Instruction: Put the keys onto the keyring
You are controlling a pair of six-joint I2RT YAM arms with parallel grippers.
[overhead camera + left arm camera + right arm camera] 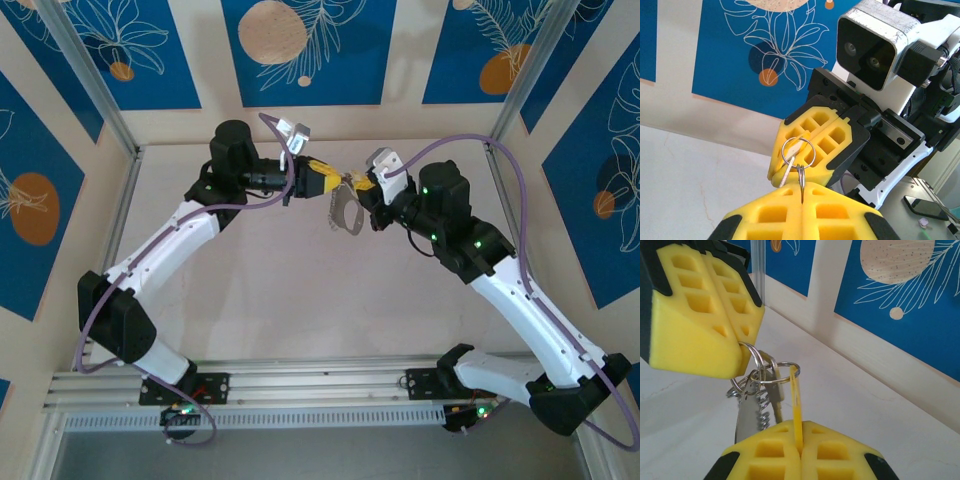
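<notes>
My two grippers meet tip to tip above the middle of the table. My left gripper (802, 189) is shut on a small doubled silver ring (801, 172). That ring links to a round split ring (811, 150). A tiny key (794, 149) with a tan-yellow head hangs on the split ring, blade down. The keyring (347, 212), a flat grey oval loop (744, 417) with a coiled strip, dangles below the left fingers (700, 315). My right gripper (800, 429) is shut on a thin yellow tab (796, 400), seen edge-on, which reaches up to the split ring (777, 371).
Bare pale tabletop (300, 290) lies under both arms. Blue-patterned wall panels (300, 50) and metal frame posts (90, 80) close in the back and sides. A rail (300, 385) runs along the near edge by the arm bases.
</notes>
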